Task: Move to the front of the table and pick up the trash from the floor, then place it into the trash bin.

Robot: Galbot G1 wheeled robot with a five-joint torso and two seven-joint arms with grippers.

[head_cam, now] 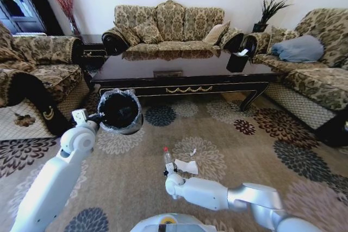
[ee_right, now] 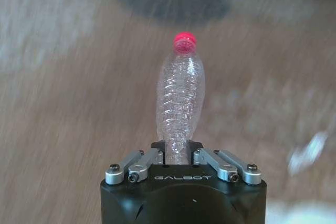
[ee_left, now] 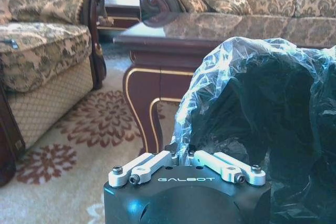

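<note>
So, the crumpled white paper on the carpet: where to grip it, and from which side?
Probably from straight above, closing across the middle of the white paper. It lies low on the carpet, with no edge standing up for a side approach. The right gripper, beside it, is shut on the bottle.

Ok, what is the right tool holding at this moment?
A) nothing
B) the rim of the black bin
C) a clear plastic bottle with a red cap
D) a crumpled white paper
C: in the right wrist view the right tool is shut on the base of the clear plastic bottle with a red cap, its cap pointing away over the carpet.
</note>
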